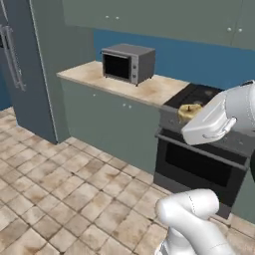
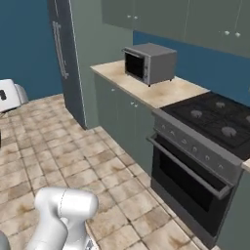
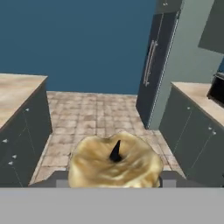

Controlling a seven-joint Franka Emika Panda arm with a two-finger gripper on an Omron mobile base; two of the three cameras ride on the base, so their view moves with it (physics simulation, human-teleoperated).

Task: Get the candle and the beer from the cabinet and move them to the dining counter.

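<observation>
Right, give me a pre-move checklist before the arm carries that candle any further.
1. Candle between the hand's fingers: ok, sits right at the hand.
2. Wick end showing on the candle: ok.
3. Hand raised in front of the stove: ok, in the left base view.
4. Floor ahead between the counters free: ok.
5. Beer collected: cannot tell.
6. Dining counter ahead: cannot tell which marble top it is.
</observation>
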